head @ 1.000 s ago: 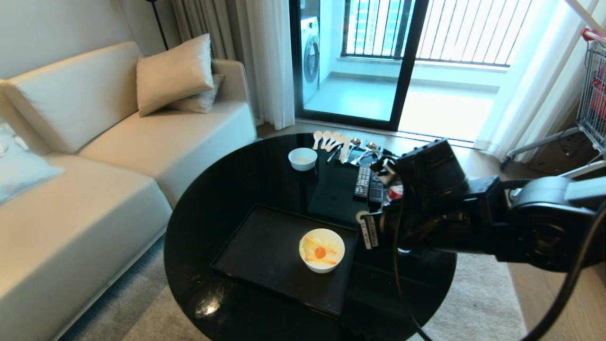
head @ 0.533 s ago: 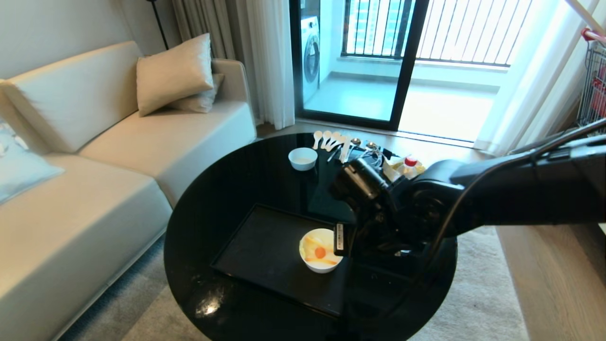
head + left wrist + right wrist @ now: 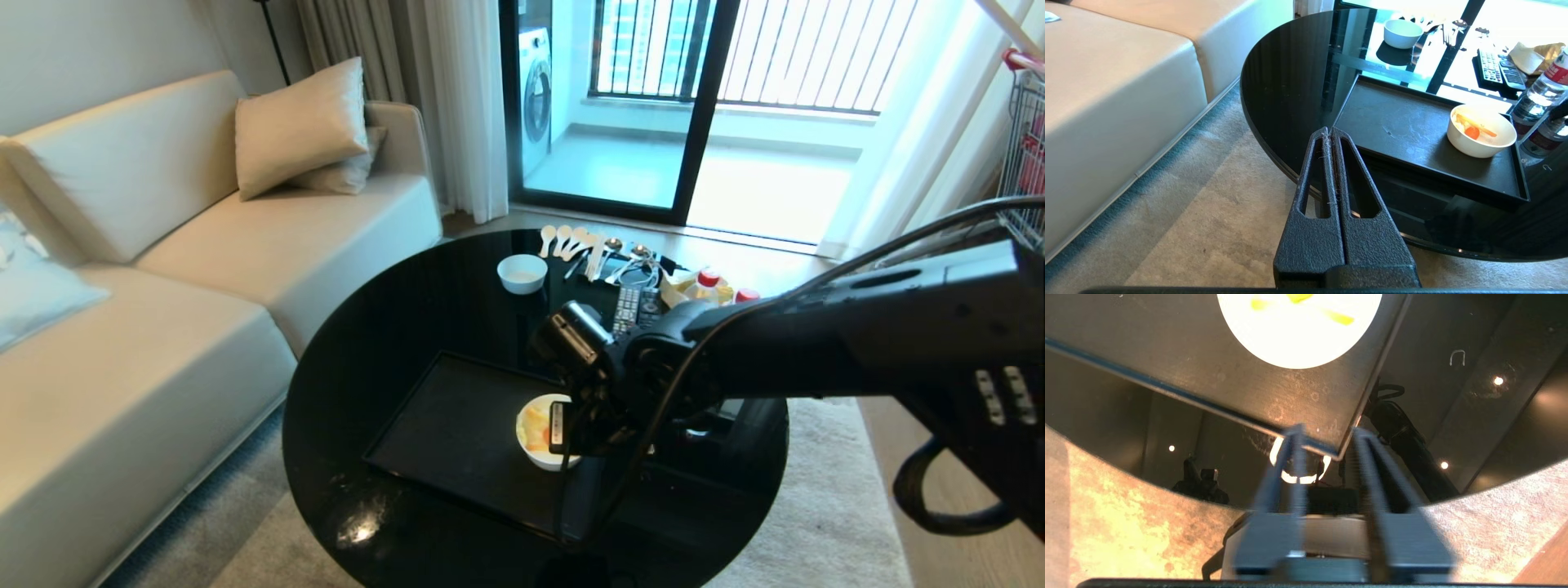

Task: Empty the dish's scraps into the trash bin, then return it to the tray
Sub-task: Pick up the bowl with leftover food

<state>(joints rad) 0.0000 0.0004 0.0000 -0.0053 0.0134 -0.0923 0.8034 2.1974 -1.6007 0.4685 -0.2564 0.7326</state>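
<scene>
Though half hidden, scrap-filled white dish [image 3: 535,429]

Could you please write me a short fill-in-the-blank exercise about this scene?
1. The dish sits on the black ____.
2. Inside the dish lie pale yellow strips and one round ____ piece.
3. The left gripper has its fingers ____.
4. The right gripper holds ____.

Missing words: tray; orange; shut; nothing
</scene>
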